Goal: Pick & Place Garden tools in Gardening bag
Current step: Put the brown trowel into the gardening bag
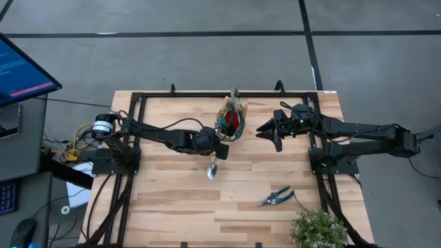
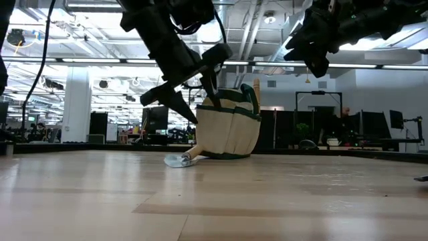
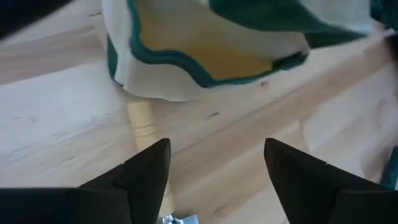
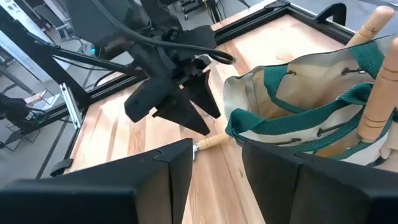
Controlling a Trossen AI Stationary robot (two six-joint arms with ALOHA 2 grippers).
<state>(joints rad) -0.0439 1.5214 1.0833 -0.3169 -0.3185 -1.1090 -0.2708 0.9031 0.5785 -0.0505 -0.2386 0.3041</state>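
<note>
One wooden-handled silver trowel (image 1: 212, 167) lies on the table against the beige canvas, teal-trimmed gardening bag (image 1: 230, 121). My left gripper (image 3: 214, 177) hovers above its handle, fingers wide and empty. Next I'd regrasp it. Right gripper (image 1: 274, 128) waits beside the bag, part open, empty.

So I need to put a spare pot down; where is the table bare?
Free: the near-left boards, between the trowel and pruning shears. Crowded: around the gardening bag, between the left gripper and right gripper; the plant fills the near-right corner.
</note>
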